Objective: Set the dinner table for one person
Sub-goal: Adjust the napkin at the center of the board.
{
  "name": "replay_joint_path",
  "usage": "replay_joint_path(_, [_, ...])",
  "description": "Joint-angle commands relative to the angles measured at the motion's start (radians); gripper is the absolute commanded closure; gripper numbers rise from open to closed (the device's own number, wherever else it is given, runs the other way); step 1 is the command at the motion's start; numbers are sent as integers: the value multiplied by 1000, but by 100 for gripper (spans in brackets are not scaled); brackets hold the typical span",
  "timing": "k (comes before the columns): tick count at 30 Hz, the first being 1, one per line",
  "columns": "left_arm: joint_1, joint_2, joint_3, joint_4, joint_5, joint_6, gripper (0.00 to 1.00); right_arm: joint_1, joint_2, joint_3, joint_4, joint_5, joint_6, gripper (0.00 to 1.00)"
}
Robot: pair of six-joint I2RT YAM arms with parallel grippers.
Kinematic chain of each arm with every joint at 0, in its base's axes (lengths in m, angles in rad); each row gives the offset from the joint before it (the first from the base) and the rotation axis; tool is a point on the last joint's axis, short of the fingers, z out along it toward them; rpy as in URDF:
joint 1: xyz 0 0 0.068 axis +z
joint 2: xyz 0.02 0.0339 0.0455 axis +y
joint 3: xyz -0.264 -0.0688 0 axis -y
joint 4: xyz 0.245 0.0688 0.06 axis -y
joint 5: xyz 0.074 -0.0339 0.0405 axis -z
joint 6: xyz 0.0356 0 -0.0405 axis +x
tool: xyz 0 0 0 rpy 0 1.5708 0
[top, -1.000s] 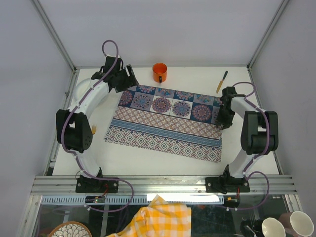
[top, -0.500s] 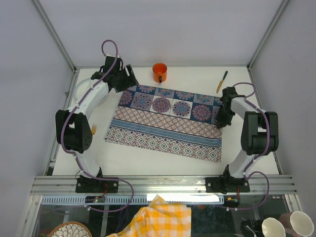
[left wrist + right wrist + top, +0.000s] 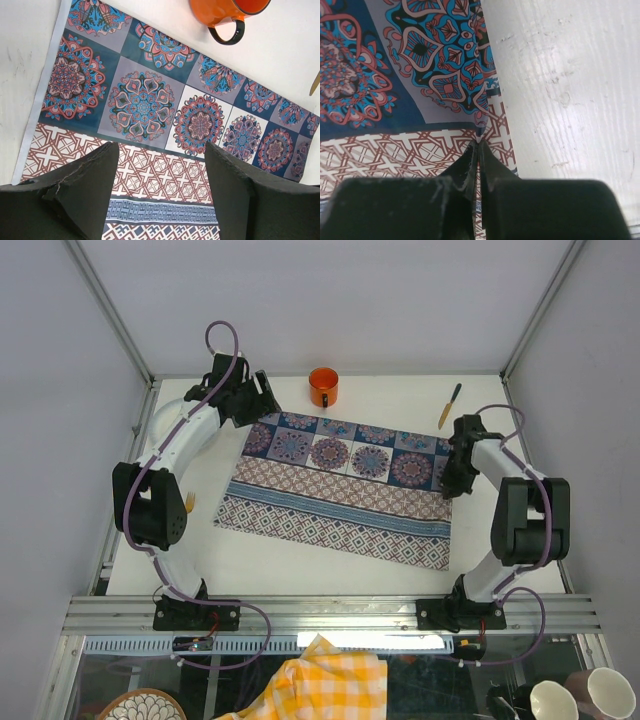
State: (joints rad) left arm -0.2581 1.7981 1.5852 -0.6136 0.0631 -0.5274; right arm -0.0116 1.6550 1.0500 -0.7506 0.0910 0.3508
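The surface (image 3: 290,570) is a large white rectangular tabletop with a matte finish and faint scuffs, framed by aluminium rails. It fills the workspace in front of both arm bases.

A rectangular patterned cloth (image 3: 340,490) lies flat across the middle of the surface, slightly askew. Its far band is printed with round mandala tiles in blue, purple and red. The near bands carry brown lattice and a blue key pattern.

A glossy orange mug (image 3: 323,387) with a black loop handle stands near the far edge, just beyond the cloth. A small knife (image 3: 450,405) with a yellow-brown handle and dark blade lies toward the far right corner.

I see the left claw (image 3: 160,147) with its fingers spread wide, holding nothing, above the cloth's far left corner. The right claw (image 3: 479,145) is closed, its black tapered fingertips pinching the cloth's right edge, where the fabric rises in a small fold.
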Motion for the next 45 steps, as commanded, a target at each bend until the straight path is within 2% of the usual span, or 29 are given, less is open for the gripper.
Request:
replay_joint_path(1, [3, -33, 19, 28, 29, -9, 29, -7, -101, 64, -49, 47, 12, 100])
replay_joint_path(5, [3, -28, 21, 28, 36, -15, 29, -14, -125, 101, -64, 64, 11, 100])
replay_joint_path(12, [2, -30, 18, 28, 47, -15, 29, -27, -58, 126, -57, 62, 4, 100])
replay_joint_path(30, [4, -39, 7, 23, 45, -5, 29, -31, -28, 60, -23, 61, 3, 100])
replay_joint_path(36, [5, -34, 10, 24, 49, -6, 29, -31, -67, 73, -42, 87, 11, 68])
replay_joint_path(39, [4, -30, 13, 23, 57, -12, 29, -31, -96, 88, -66, 102, 23, 28])
replay_joint_path(40, [4, -28, 12, 24, 58, -13, 29, -31, -109, 85, -67, 101, 27, 11])
replay_joint_path(41, [4, -28, 11, 23, 59, -15, 29, -31, -124, 75, -67, 104, 32, 4])
replay_joint_path(45, [4, -26, 3, 23, 63, -20, 29, -30, -169, 12, -52, 75, 52, 0])
